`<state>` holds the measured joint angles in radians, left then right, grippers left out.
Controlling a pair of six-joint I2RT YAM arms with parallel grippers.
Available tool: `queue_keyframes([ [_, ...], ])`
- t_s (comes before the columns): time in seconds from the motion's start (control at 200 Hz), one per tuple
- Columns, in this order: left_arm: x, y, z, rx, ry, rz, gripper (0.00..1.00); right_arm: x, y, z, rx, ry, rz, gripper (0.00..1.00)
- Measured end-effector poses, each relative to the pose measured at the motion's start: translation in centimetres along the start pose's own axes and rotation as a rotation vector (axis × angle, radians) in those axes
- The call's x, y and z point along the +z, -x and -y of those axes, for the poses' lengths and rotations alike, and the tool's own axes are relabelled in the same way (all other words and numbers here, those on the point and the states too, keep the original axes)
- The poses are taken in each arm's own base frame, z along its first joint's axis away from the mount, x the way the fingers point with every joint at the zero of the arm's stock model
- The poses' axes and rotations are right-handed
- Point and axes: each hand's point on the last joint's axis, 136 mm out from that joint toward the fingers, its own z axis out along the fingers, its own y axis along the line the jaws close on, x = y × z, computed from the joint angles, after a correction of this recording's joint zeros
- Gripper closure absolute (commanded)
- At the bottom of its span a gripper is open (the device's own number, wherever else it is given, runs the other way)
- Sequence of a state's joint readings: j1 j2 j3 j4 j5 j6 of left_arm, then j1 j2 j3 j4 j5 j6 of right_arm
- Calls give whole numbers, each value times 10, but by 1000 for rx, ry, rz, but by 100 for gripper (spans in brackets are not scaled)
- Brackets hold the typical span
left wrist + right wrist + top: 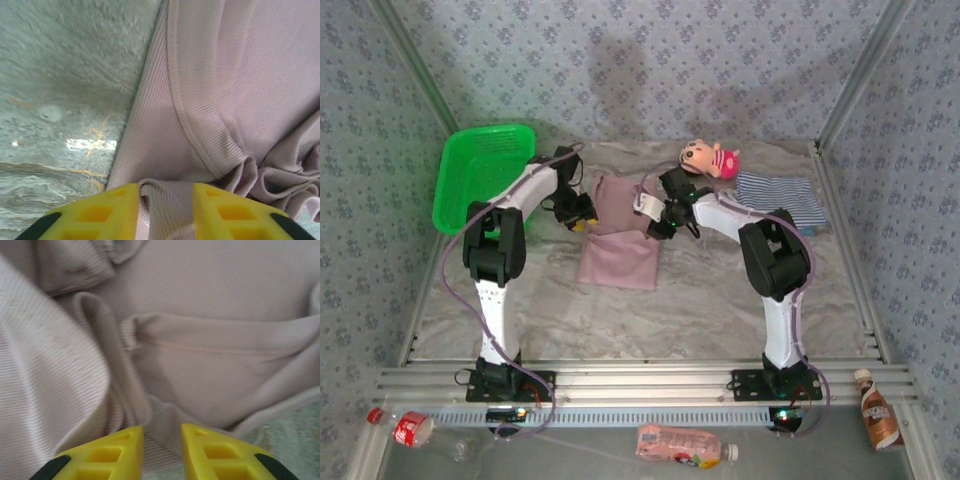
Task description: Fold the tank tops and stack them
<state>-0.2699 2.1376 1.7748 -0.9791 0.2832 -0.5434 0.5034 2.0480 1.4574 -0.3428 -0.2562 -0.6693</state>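
The mauve-pink tank top [620,250] lies in the middle of the table, its far end rumpled. My left gripper [582,222] is at its far left edge and my right gripper [655,225] at its far right edge. In the left wrist view the yellow fingers of the left gripper [165,210] stand apart with a loose fold of the mauve top [225,75] lying between them. The right gripper [162,450] is open just above the creased mauve cloth [200,340], near its hem. A folded navy-and-white striped tank top [780,200] rests at the back right.
A green basket [480,175] leans at the back left. A pink plush doll [710,158] lies at the back, beside the striped top. Bottles [680,445] lie in front of the arm bases. Grey marbled table cover [60,90] shows left of the mauve top.
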Motion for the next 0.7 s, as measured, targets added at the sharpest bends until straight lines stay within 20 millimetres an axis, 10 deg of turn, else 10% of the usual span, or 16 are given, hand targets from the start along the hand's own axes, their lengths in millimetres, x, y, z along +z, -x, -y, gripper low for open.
queue_keyframes([
  [0.235, -19, 14, -14, -9, 38, 64, 57, -5, 0, 26, 31, -122, -9, 60],
  [0.38, -37, -11, -15, -2, 23, 55, 59, -31, -2, 29, 56, -158, 12, 58],
  [0.545, -35, -56, 7, 57, -26, -14, 64, -61, 7, 1, 36, -124, 96, 58],
  [0.7, -12, -75, 28, 99, -65, -86, 68, -44, 14, -31, -31, -65, 100, 56],
])
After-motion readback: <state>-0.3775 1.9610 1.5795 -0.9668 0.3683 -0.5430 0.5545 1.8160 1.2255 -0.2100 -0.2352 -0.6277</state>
